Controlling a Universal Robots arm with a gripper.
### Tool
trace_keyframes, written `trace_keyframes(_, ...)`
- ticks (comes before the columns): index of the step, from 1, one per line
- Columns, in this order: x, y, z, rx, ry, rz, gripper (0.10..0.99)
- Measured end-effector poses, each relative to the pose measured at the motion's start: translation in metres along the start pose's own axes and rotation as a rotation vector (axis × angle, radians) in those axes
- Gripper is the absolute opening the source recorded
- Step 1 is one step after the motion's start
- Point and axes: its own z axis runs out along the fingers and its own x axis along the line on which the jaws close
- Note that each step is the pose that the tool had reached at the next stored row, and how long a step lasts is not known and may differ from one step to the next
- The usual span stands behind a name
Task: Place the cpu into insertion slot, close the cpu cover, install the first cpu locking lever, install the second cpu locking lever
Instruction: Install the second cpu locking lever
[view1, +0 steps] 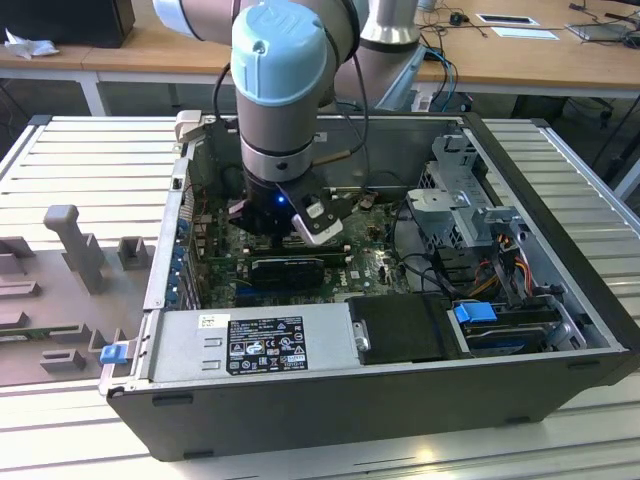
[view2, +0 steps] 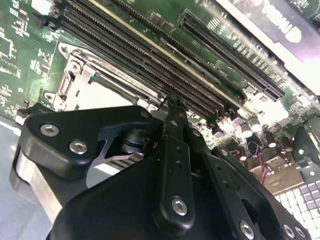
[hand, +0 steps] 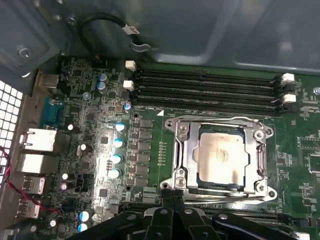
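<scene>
In the first wrist view the cpu, a pale silver square chip, lies flat in the insertion slot on the green motherboard. The silvery cpu cover lies down around the chip's edges. My gripper is shut, its two black fingertips pressed together with nothing seen between them, right at the socket's near edge, where a thin bright metal bar runs. In the second wrist view one black finger points down beside the socket's metal rim. In the exterior view the gripper reaches down inside the open computer case.
Long black memory slots run just beyond the socket. Rows of capacitors and rear ports stand to one side. The case walls, the power supply and the drive cage close in around the arm.
</scene>
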Motion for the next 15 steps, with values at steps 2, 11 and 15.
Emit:
trace_keyframes(2,0.0013,-0.003,0.004,-0.04,-0.0031,0.0,0.106)
trace_keyframes(11,0.0027,-0.0042,0.0098,-0.059,-0.0047,0.0,0.106)
trace_keyframes(15,0.0039,-0.0043,0.0108,-0.069,-0.0063,0.0,0.106)
